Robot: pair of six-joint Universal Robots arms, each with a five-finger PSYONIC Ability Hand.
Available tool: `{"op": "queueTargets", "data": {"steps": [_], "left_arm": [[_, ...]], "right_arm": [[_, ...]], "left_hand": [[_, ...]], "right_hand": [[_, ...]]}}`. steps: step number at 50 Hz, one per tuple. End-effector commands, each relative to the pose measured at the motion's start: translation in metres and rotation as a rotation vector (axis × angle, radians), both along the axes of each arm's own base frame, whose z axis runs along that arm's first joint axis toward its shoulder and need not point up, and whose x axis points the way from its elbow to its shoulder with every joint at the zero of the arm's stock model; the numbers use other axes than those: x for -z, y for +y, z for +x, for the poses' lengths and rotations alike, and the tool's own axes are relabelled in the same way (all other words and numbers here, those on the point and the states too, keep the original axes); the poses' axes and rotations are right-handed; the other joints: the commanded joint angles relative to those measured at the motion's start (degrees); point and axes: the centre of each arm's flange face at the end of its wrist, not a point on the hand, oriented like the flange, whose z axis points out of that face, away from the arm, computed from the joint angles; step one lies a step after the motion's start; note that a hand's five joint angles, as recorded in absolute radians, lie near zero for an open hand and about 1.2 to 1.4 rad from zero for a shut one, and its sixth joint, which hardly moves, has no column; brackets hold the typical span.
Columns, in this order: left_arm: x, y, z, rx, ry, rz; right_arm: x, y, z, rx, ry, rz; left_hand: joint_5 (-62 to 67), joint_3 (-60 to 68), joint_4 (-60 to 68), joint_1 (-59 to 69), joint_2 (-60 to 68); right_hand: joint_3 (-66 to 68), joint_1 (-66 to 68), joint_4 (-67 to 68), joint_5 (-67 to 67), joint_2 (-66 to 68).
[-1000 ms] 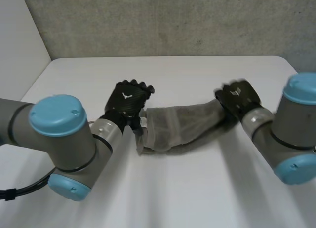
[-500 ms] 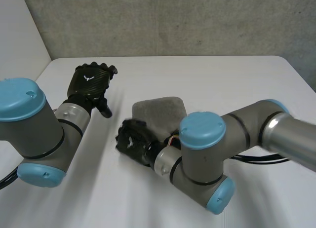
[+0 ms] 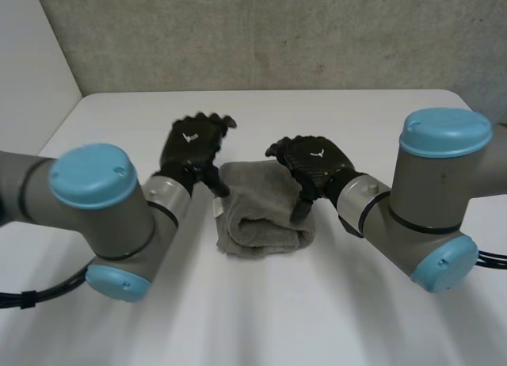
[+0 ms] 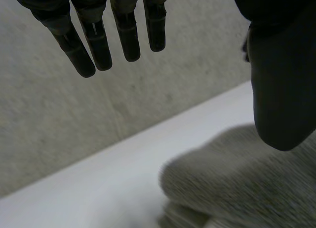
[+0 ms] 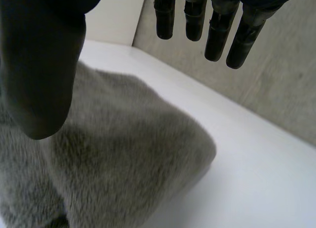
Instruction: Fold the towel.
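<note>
**Folded towel lies mid-desk between two released robot hands**

The grey towel point(image 3: 261, 211) lies on the white desk point(image 3: 356, 310), about midway between its left and right sides. It is folded into a thick bundle, with a rolled, doubled edge on the near side and a flatter layer on the far side.

The left robot hand point(image 3: 194, 148) hangs just beside the towel's far left corner and is released. In its wrist view the fingers are straight and spread, the thumb stands apart from them, and nothing lies between them. The towel sits below the thumb, on the desk; whether the thumb touches the cloth cannot be told.

The right robot hand point(image 3: 317, 162) is over the towel's right edge, toward the far right corner, and is likewise released. Its wrist view shows straight fingers reaching out past the towel and the thumb above the cloth, grasping nothing.

The two hands are near each other but apart, with the towel's far edge between them. A grey wall point(image 3: 261, 33) stands behind the desk's far edge.
</note>
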Motion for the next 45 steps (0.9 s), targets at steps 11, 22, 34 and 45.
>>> {"op": "queueTargets", "data": {"steps": [11, 22, 34, 45], "left_arm": [[0.049, 0.013, -0.008, 0.033, -0.111, 0.143], [-0.054, 0.005, 0.016, -0.032, 0.006, -0.03], [-0.13, 0.018, 0.065, -0.135, 0.04, -0.08], [-0.14, 0.025, 0.072, -0.18, 0.039, -0.084]], "right_arm": [[0.022, -0.026, -0.005, 0.054, -0.004, 0.052], [-0.099, -0.035, -0.055, 0.273, -0.168, -0.19], [-0.135, -0.035, -0.113, 0.498, -0.156, -0.209], [-0.133, -0.031, -0.116, 0.502, -0.114, -0.223]], "left_hand": [[-14.0, -3.7, -3.6, -3.5, -3.8], [-16.2, -5.9, -5.8, -5.7, -6.0], [-20.2, -9.9, -9.8, -9.8, -10.0], [-20.4, -10.1, -10.0, -9.9, -10.2]], "right_hand": [[-4.2, -3.3, -4.6, -3.4, -4.5], [-4.2, -3.3, -4.6, -3.4, -4.5], [-4.2, -3.3, -4.6, -3.4, -4.5], [-4.2, -3.3, -4.6, -3.4, -4.5]]}}
